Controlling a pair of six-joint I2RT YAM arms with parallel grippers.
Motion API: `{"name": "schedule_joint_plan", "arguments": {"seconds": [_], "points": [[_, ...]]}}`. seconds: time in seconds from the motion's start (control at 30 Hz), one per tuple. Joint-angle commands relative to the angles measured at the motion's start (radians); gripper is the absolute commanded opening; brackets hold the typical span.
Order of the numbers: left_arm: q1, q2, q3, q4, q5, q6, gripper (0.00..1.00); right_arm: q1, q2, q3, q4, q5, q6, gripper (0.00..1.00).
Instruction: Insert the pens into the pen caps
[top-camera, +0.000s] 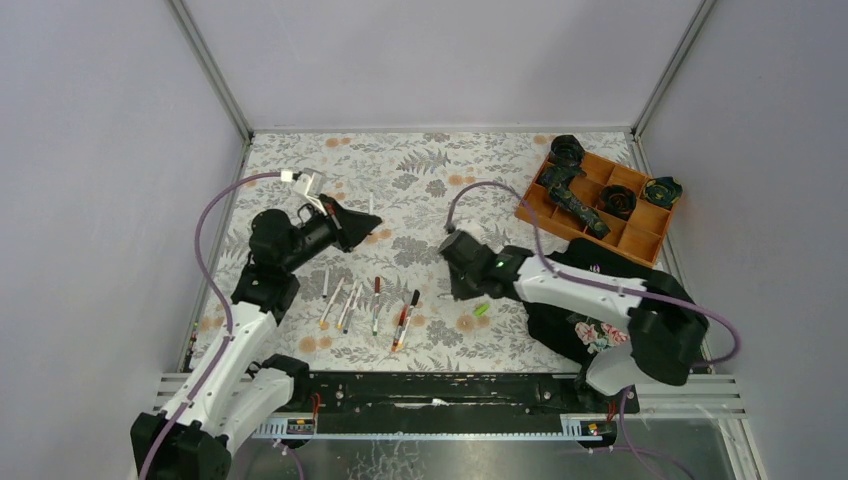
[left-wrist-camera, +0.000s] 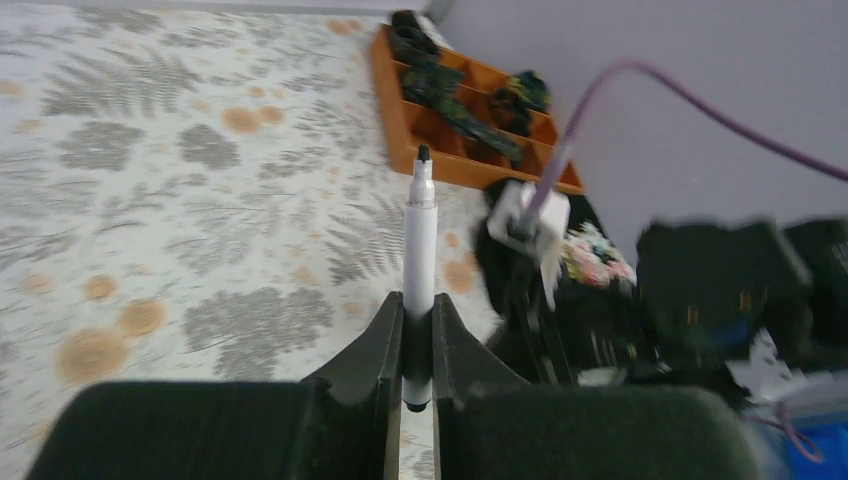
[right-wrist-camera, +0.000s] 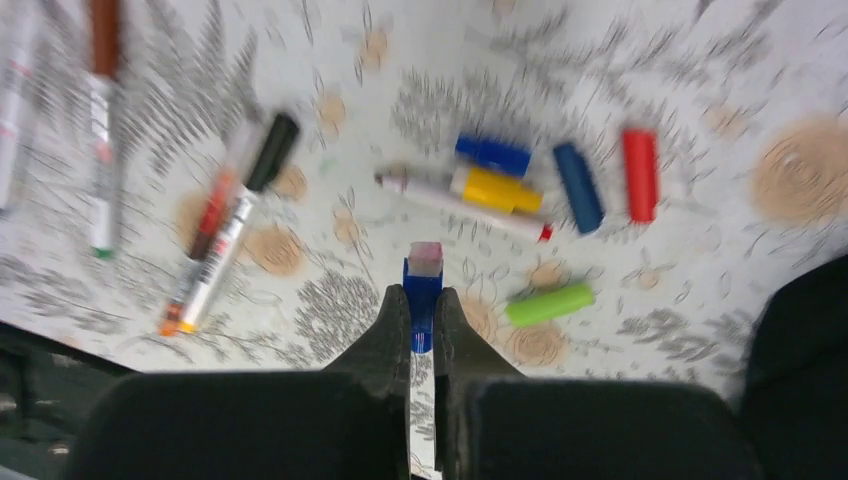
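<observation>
A: Pens (top-camera: 376, 305), where are they?
B: Loose row on the floral cloth (top-camera: 420, 170), well left of the orange tray (top-camera: 640, 240) and nearer the arm bases. Roughly parallel; exact count hard to tell.
A: L gripper?
B: L gripper (left-wrist-camera: 418, 312) is the thing furthest left of the tray and looks to be off the cloth. Jaws closed tight on a white pen (left-wrist-camera: 420, 240), gripped near its rear end. Its black tip points away from the wrist cam, twd the tray.
A: R gripper?
B: R gripper (right-wrist-camera: 421, 300) sits btwn the pen row and the tray. Jaws nearly together, pinching a blue cap (right-wrist-camera: 423, 290) w/ its pale end facing away from the cam.
A: Other caps?
B: On the cloth below the R gripper, left of the tray. Green cap (right-wrist-camera: 550, 303) lies just beside the fingers. Past it: yellow cap (right-wrist-camera: 497, 189), 2nd blue cap (right-wrist-camera: 494, 153), 3rd blue cap (right-wrist-camera: 578, 187), red cap (right-wrist-camera: 640, 174). Yellow one touches a red-ended pen (right-wrist-camera: 430, 192) lying flat.
A: Tray itself?
B: Far-right corner of the cloth, dark objects (top-camera: 575, 200) in its compartments.
</observation>
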Motion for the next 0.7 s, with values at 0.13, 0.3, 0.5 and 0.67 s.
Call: {"name": "schedule_joint_plan", "arguments": {"seconds": [0.13, 0.3, 0.5, 0.67], "points": [[-0.144, 0.076, -0.001, 0.347, 0.163, -0.121, 0.00, -0.216, -0.215, 0.086, 0.196, -0.184, -0.148, 0.00], [-0.153, 0.074, -0.033, 0.382, 0.235, -0.135, 0.00, -0.218, -0.340, 0.078, 0.393, -0.232, -0.104, 0.00], [-0.166, 0.072, -0.041, 0.399, 0.258, -0.146, 0.00, -0.217, -0.407, 0.017, 0.668, -0.306, -0.022, 0.00], [-0.171, 0.070, -0.047, 0.413, 0.266, -0.159, 0.00, -0.217, -0.397, 0.061, 0.738, -0.363, -0.029, 0.00]]}}
